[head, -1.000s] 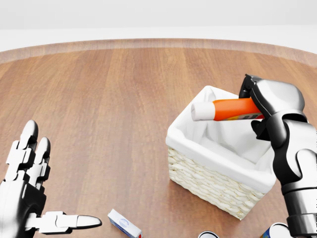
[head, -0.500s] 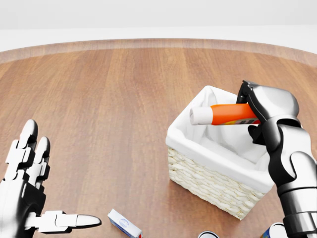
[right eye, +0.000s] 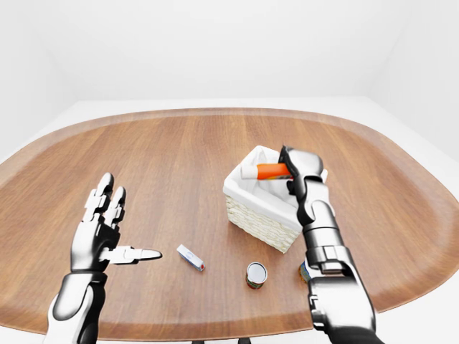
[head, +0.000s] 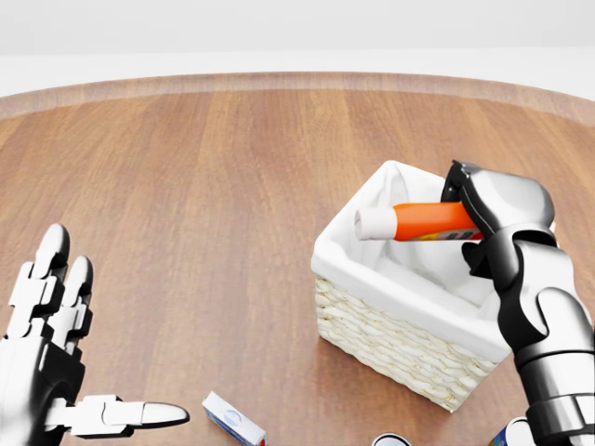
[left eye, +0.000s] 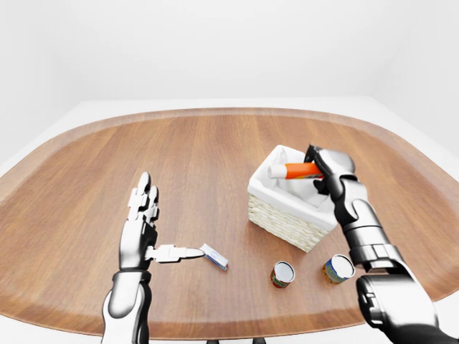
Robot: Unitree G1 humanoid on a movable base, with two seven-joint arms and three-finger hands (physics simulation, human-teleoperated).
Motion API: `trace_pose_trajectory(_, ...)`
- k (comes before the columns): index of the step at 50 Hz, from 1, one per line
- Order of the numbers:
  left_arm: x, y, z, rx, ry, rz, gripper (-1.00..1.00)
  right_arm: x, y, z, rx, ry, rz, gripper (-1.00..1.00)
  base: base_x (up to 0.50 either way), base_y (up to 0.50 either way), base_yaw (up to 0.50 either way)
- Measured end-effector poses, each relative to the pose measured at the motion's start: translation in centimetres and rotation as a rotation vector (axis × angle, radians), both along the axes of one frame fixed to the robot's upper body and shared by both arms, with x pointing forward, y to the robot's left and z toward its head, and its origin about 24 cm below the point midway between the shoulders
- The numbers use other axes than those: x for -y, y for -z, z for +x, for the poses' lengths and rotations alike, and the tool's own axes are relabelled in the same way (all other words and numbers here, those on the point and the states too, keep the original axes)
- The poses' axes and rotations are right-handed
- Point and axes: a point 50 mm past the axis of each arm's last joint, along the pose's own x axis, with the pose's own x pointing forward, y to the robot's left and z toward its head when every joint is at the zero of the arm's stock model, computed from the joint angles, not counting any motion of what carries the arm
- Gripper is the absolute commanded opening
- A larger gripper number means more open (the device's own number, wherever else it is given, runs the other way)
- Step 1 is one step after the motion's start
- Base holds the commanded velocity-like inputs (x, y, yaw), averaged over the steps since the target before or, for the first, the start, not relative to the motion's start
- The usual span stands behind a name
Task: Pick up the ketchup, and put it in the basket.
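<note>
**Ketchup held over the basket, release not yet made**

At the left of the head view, the left hand (head: pixel 42 358) hangs idle above the table (head: pixel 186 186), fingers spread wide and thumb pointing right, gripping nothing. Just right of that thumb, at the bottom edge, lies a small white box (head: pixel 233 420) with red and blue marks, flat on the wood.

Further right stands the basket (head: pixel 400 348), woven, with a white cloth liner folded over its rim. As far as the pictures show, nothing lies inside it apart from the liner. The ketchup (head: pixel 418 221) is lying sideways, white cap to the left, within the basket's opening at about rim height. It looks suspended, not resting on the liner.

At the far right, the right hand (head: pixel 497 209) has its fingers closed round the bottle's base end.

In the left-eye view, two cans (left eye: pixel 282 274) stand on the table below the basket, apart from it.

By my reading, the pick-up and the carry are done. What remains is lowering the bottle a little, opening the fingers and drawing the hand clear.
</note>
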Motion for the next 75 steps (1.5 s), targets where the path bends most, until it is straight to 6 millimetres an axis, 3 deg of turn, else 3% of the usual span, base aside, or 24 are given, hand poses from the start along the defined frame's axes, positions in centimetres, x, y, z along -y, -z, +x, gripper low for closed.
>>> trace_pose_trajectory(6, 0.0, 0.1, 0.0, -0.001, 0.0, 0.0, 1.0, 0.0, 0.3, 0.0, -0.005, 0.002, 0.0, -1.0, 0.0, 0.0, 0.0)
trace_pose_trajectory(7, 0.0, 0.1, 0.0, -0.001, 0.0, 0.0, 1.0, 0.0, 0.3, 0.0, -0.006, 0.002, 0.001, 0.45, 0.0, 0.0, 0.0)
trace_pose_trajectory(8, 0.0, 0.1, 0.0, -0.001, 0.0, 0.0, 1.0, 0.0, 0.3, 0.0, -0.006, 0.003, 0.0, 1.0, 0.0, 0.0, 0.0)
trace_pose_trajectory(41, 0.0, 0.3, 0.0, -0.004, 0.0, 0.0, 1.0, 0.1, -0.2, -0.1, 0.007, 0.003, -0.003, 1.0, 0.0, 0.0, 0.0)
trace_pose_trajectory(59, 0.1, 0.2, 0.0, -0.004, 0.004, 0.0, 1.0, -0.7, -1.7, -1.2, 0.052, -0.047, 0.048, 1.0, 0.0, 0.0, 0.0)
trace_pose_trajectory(75, 0.3, 0.0, 0.0, -0.002, 0.006, 0.005, 1.0, -3.7, -5.5, -6.5, 0.158, -0.219, 0.13, 1.0, 0.0, 0.0, 0.0)
